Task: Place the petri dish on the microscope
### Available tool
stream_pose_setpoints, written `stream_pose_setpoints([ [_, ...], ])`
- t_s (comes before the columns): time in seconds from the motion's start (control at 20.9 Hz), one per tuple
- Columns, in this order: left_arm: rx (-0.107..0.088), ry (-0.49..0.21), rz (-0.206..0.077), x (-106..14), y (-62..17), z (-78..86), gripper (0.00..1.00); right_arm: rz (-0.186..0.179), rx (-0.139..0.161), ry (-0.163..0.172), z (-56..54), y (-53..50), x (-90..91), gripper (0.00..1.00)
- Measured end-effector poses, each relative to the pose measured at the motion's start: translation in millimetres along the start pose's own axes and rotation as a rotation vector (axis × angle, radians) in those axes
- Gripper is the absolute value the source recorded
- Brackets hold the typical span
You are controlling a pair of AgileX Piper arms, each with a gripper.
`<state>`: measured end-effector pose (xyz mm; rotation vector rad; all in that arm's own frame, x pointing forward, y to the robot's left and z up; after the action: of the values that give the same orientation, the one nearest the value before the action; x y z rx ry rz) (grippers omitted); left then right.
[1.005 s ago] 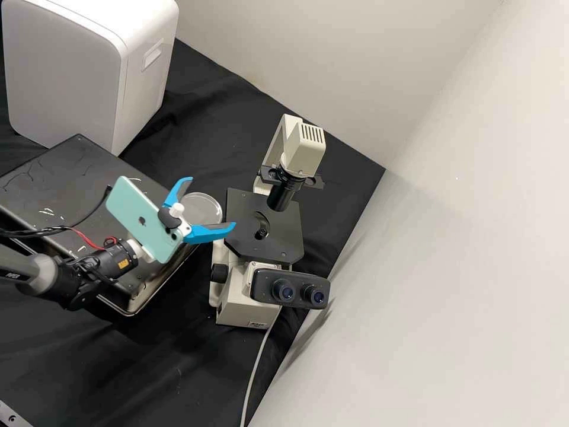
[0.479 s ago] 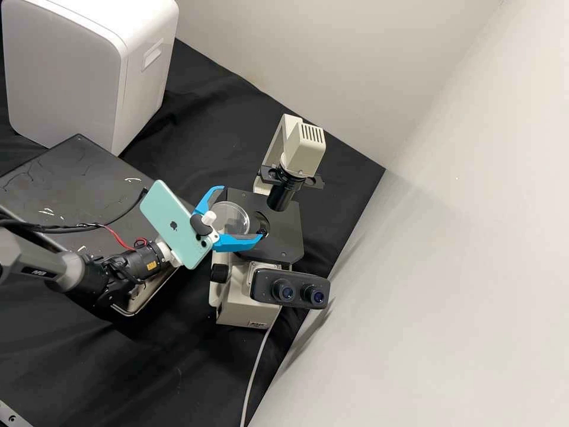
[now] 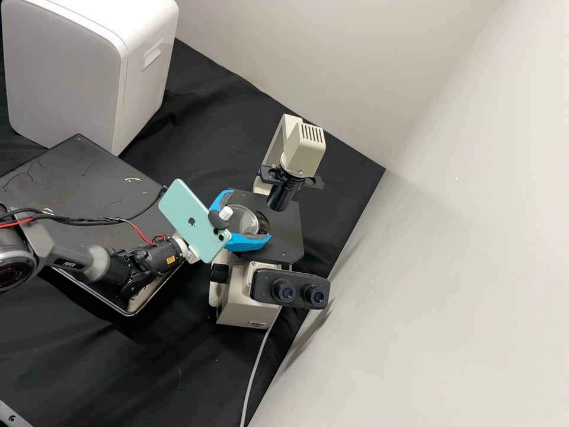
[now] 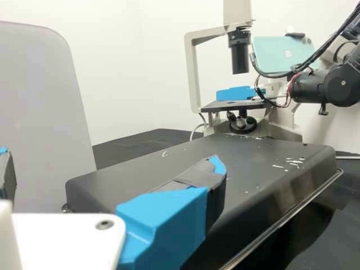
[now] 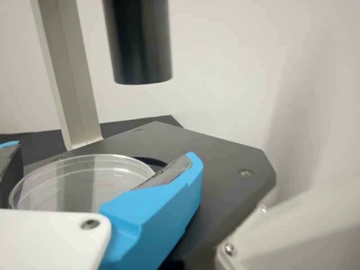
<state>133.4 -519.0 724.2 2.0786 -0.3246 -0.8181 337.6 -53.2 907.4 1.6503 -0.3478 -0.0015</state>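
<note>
Presently right gripper (image 3: 251,215) clasping petri dish (image 3: 241,220) over left part of microscope stage (image 3: 285,230); left gripper (image 4: 109,160) spread

On my feed, a white, round-cornered cabinet (image 3: 89,65) stands at the far left of the tabletop (image 3: 118,367), which is draped in black cloth. Just beside it, nearer the high camera, lies a flat black case (image 3: 71,178) with a metal rim, its top lined with cracks and flecked with white. Pale walls (image 3: 474,237) close the tabletop in behind and to the right.
</note>
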Motion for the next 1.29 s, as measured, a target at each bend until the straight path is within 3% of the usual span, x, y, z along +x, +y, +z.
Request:
stream_pose_setpoints([
  [0.19,0.001,0.0,-0.002,0.1,-0.3,-0.2,1.0,-0.003,-0.019,0.0,3.5,-3.1,12.3,0.0],
  [0.38,0.001,0.0,-0.004,0.2,-0.6,-0.3,1.0,-0.018,-0.041,-0.021,7.2,-5.1,25.1,0.0],
  [0.48,0.004,0.005,-0.007,0.5,-1.2,-1.5,1.0,-0.01,-0.035,-0.026,9.6,-5.4,32.0,0.0],
  [0.67,0.008,0.002,-0.008,0.5,-1.1,-1.9,1.0,0.001,-0.052,-0.045,15.4,-9.4,43.0,0.0],
  [0.86,0.007,0.005,-0.007,0.5,-1.1,-2.4,1.0,0.017,-0.055,-0.036,18.2,-11.5,47.8,0.0],
  [1.01,0.007,0.005,-0.007,0.5,-1.1,-2.4,1.0,0.026,-0.075,-0.028,19.9,-12.7,48.6,0.0],
  [1.29,0.007,0.005,-0.007,0.5,-1.1,-2.4,1.0,0.038,-0.074,-0.016,21.0,-16.0,49.7,0.0],
])
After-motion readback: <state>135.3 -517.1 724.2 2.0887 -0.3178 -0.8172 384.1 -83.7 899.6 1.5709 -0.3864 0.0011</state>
